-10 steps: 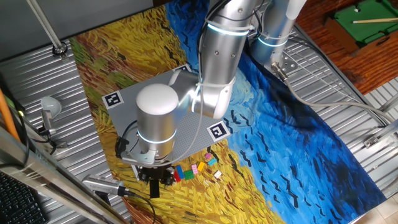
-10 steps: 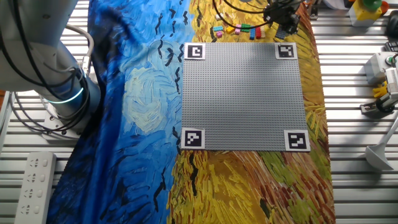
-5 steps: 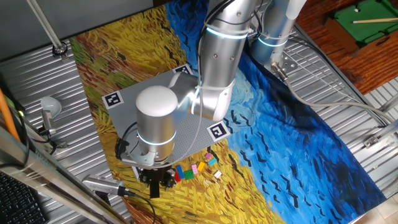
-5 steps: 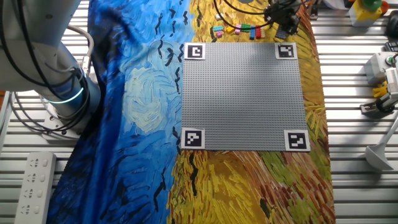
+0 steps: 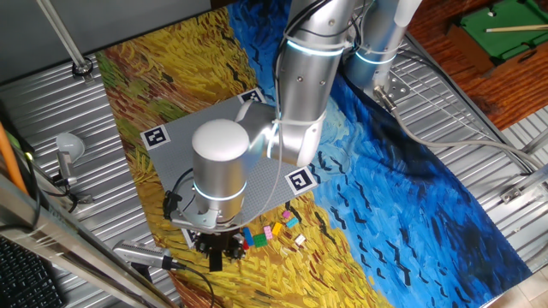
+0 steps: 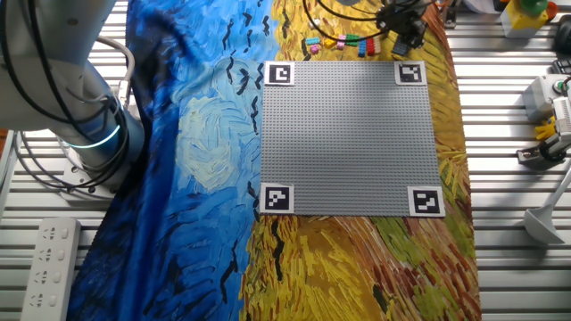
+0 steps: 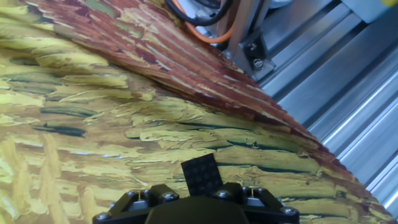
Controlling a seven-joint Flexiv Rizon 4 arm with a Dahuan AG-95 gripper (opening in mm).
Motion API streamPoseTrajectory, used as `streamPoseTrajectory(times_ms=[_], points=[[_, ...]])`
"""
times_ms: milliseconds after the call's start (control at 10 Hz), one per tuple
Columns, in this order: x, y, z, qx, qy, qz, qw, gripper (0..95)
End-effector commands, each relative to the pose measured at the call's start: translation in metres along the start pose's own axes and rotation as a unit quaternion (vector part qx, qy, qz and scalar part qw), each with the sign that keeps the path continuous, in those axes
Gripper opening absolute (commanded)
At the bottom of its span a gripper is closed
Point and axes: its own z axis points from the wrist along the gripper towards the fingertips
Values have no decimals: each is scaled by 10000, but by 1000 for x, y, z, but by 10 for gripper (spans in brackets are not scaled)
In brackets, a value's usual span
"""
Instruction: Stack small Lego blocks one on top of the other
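A flat black Lego block (image 7: 201, 173) sticks out from between the jaws of my gripper (image 7: 198, 198), just above the yellow painted cloth. The gripper looks shut on its lower end, which the gripper body hides. In one fixed view the gripper (image 5: 217, 250) hangs low at the cloth's near edge, left of a loose row of small blocks: red (image 5: 245, 240), yellow (image 5: 276, 231), pink (image 5: 289, 221) and white (image 5: 300, 241). The other fixed view shows the gripper (image 6: 401, 30) to the right of that coloured row (image 6: 343, 41).
The large grey studded baseplate (image 6: 348, 134) with square markers lies beside the row of blocks. A metal frame rail (image 7: 323, 93) and an orange cable (image 7: 199, 18) run just beyond the cloth's edge. The robot's base (image 6: 80, 134) stands on the blue side.
The arm has shifted slightly toward the row of blocks. The coloured blocks have not moved.
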Motion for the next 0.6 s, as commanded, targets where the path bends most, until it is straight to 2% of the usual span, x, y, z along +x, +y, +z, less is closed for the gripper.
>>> streamPoseTrajectory(times_ms=[100, 400, 500, 600], points=[[2, 3, 1, 4, -62, 33, 10000, 570], [2, 3, -2, 21, -59, 56, 10000, 570], [2, 3, -1, 24, -66, 92, 9999, 380], [2, 3, -1, 22, -70, 104, 9999, 380]])
